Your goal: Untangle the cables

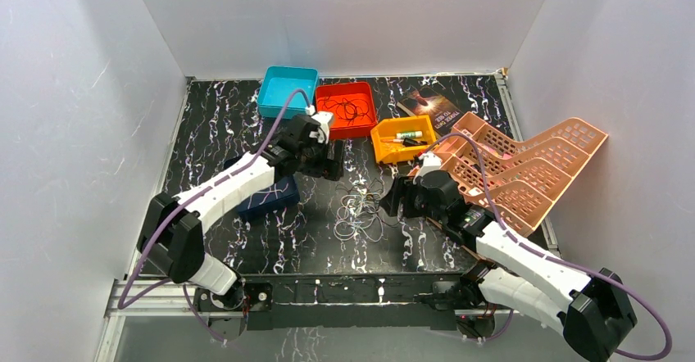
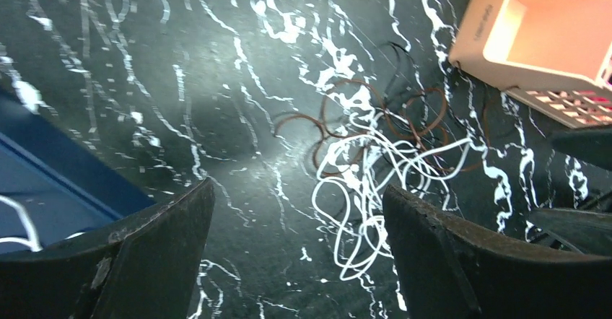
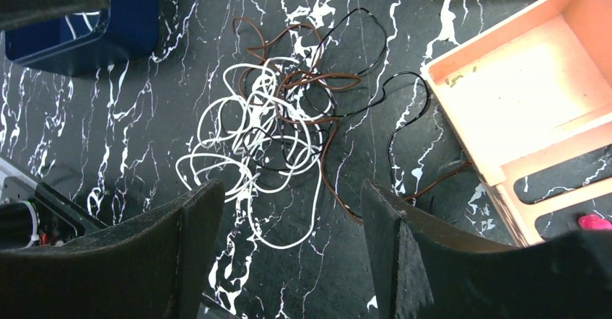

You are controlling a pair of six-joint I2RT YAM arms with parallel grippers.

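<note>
A: Where's the tangle of thin white, brown and black cables (image 1: 358,214)?
B: Loose on black marbled desk (image 1: 270,243), between the arms.
A: Jaws?
B: Left jaws, right jaws both spread, empty. Right jaws nearer, tangle just ahead-left.

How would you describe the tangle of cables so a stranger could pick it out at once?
Start at the black marbled table. Near its middle, between the dark blue box and the peach rack, lies the tangle of cables. It is the only loose heap of thin white, brown and black loops on the tabletop; other wires sit inside a red bin.
</note>
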